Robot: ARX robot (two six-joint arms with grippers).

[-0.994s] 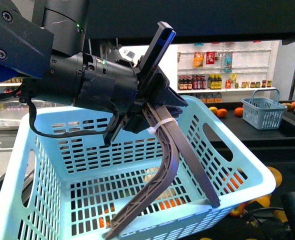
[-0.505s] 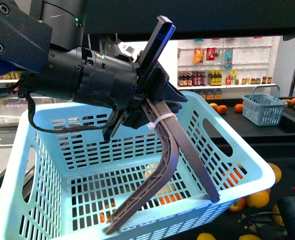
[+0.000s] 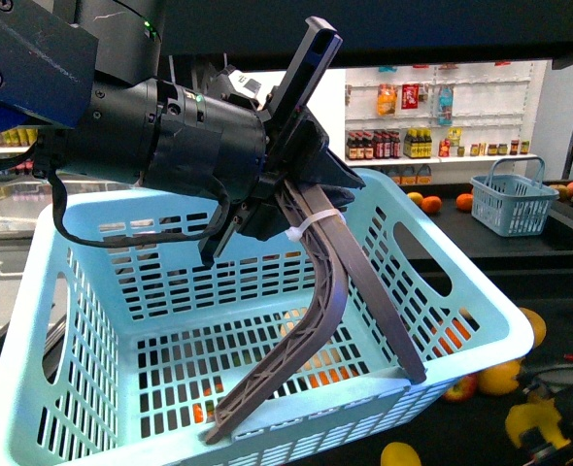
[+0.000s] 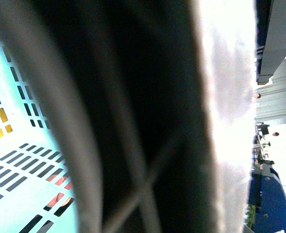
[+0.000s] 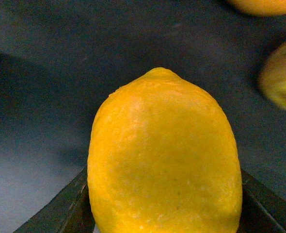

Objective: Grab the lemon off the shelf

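Observation:
The lemon (image 5: 165, 155) is bright yellow and oval, and it fills the right wrist view. My right gripper (image 5: 165, 209) is shut on it, with a dark finger on each side. It hangs just above the dark tray of the shelf (image 5: 60, 73). In the front view the lemon (image 3: 522, 421) shows at the lower right in that gripper (image 3: 544, 432). My left gripper (image 3: 311, 209) is shut on the grey basket handle (image 3: 330, 282). It holds up a light blue basket (image 3: 466, 291). The left wrist view shows the blurred handle (image 4: 70, 145) and the basket floor (image 4: 17, 170).
Loose fruit lies on the tray near the lemon: a yellow fruit (image 3: 401, 454), another yellow fruit (image 3: 500, 377) and a reddish one (image 3: 458, 388). A small blue basket (image 3: 512, 206) and oranges (image 3: 431, 204) sit on a black counter. White shelving with bottles (image 3: 403, 150) stands behind.
My right gripper has come further into the front view at the lower right, and the lemon now shows in it. The left arm and basket have barely shifted.

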